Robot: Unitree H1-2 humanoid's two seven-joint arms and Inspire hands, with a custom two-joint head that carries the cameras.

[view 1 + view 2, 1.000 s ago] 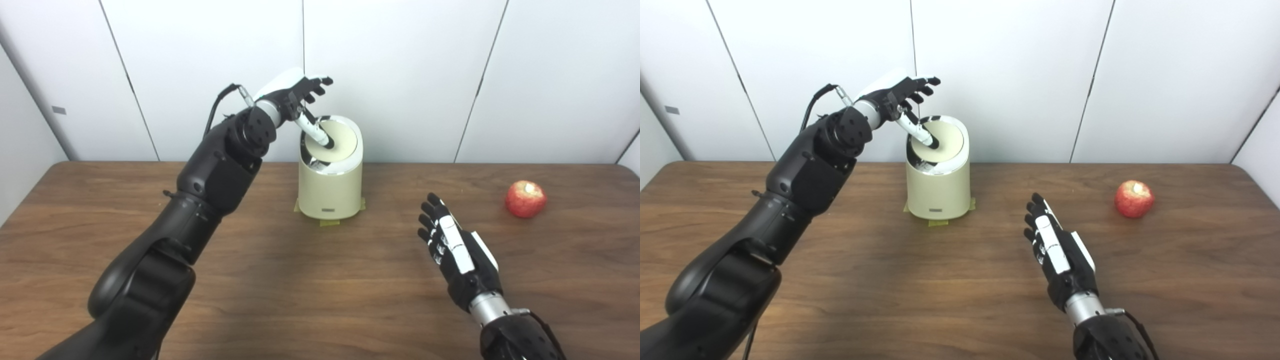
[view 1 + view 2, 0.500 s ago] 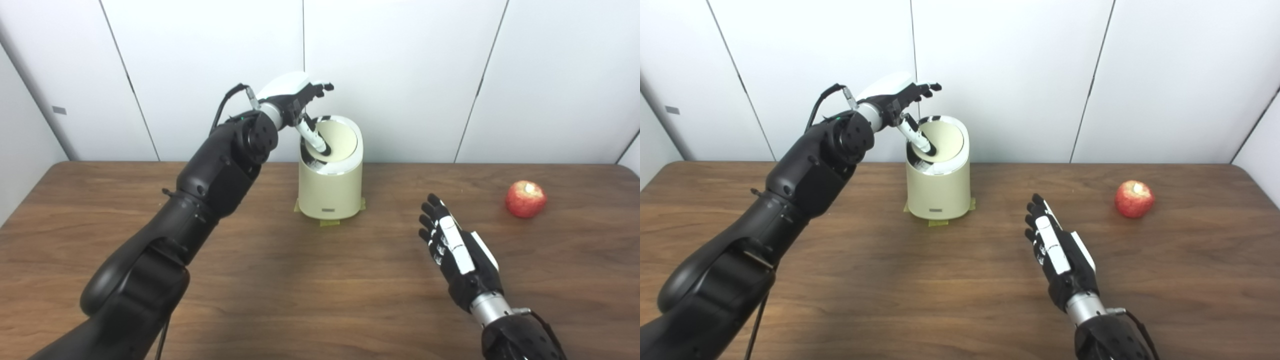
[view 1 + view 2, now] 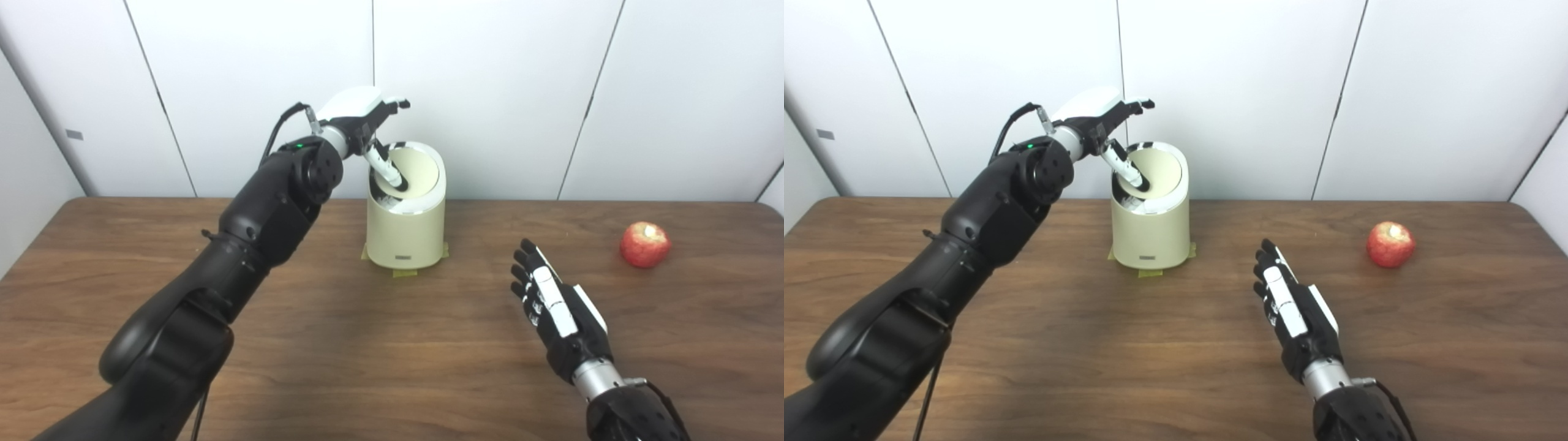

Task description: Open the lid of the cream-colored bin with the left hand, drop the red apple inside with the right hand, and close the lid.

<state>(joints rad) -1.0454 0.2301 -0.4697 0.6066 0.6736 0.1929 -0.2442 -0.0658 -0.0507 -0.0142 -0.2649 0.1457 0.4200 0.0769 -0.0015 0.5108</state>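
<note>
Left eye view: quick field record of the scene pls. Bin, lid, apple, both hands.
bin: cream-colored bin, upright at the table's far middle, on tape patches
lid: lid tilted, its left edge pushed down, dark gap showing
left hand: left hand above the bin, fingers apart, one finger pressing the lid
right hand: right hand open, empty, over the table
apple: red apple on the table at far right, untouched
</note>
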